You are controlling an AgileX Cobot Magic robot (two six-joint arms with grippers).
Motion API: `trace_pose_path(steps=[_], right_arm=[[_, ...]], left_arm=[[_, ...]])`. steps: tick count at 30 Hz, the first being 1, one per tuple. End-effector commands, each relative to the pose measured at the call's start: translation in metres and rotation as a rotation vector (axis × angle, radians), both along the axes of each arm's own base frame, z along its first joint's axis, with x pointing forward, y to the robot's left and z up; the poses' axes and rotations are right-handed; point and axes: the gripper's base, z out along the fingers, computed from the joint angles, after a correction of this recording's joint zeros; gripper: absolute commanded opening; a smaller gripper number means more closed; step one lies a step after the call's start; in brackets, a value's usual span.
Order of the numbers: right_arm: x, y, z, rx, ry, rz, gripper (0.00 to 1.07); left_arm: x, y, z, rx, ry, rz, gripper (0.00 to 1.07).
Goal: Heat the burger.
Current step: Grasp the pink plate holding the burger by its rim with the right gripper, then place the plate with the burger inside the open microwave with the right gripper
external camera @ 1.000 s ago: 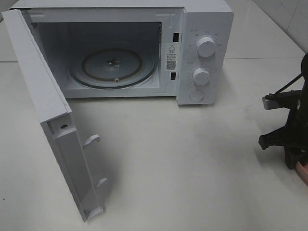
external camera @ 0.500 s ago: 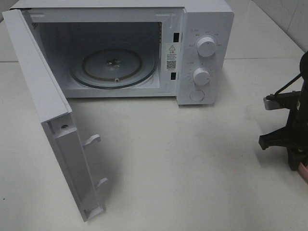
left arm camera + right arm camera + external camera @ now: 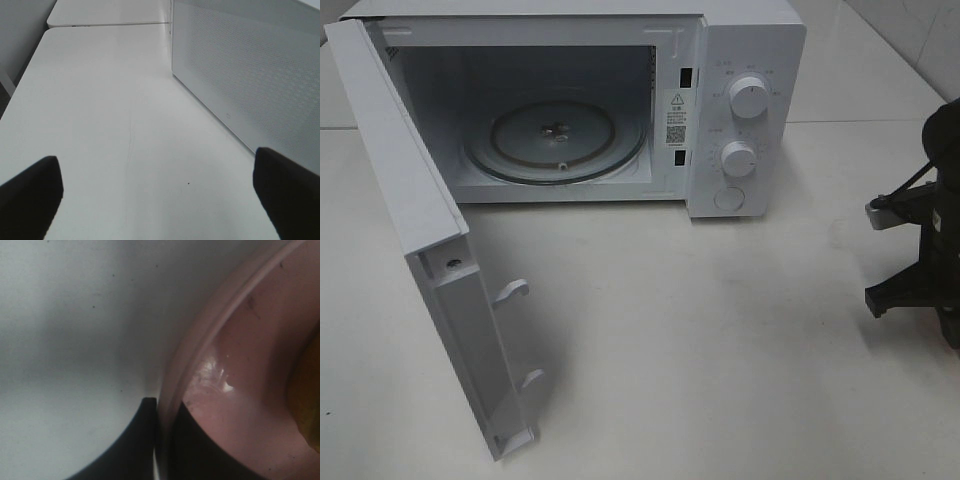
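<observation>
Burger [image 3: 307, 390] on pink plate [image 3: 240, 340], worktop's [image 3: 720, 330] right edge.
Likely soft, top-heavy: carry by rim, which right claw [image 3: 162, 437] pinches; left claw [image 3: 160, 195] agape.

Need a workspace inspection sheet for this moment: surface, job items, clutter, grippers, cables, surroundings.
Surface: white table, faint specks.
Job's things: microwave with door open, turntable empty; burger shows only as a golden sliver within the pink plate.
Clutter: nothing seen.
Grippers: left gripper open, empty; right gripper shut on the pink plate's rim.
Cables: thin black cable on the right arm.
Surroundings: tiled wall.
</observation>
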Motion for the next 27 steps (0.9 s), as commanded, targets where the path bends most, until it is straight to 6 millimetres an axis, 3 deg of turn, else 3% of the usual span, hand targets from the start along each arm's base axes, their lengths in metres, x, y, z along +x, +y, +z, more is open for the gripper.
trace_pose_path(steps=[1, 9, 19, 27], right_arm=[[-0.002, 0.001, 0.009, -0.065, -0.022, 0.025, 0.0], [-0.009, 0.013, 0.025, -0.172, -0.081, 0.087, 0.0], [-0.021, 0.01, 0.042, -0.189, -0.11, 0.074, 0.0], [-0.029, 0.027, 0.058, -0.226, -0.134, 0.151, 0.0]], left_arm=[[-0.003, -0.001, 0.0, -0.007, -0.02, -0.009, 0.98], [-0.003, -0.001, 0.0, -0.007, -0.02, -0.009, 0.98], [-0.003, -0.001, 0.0, -0.007, -0.02, -0.009, 0.98], [-0.003, -0.001, 0.0, -0.007, -0.02, -0.009, 0.98]])
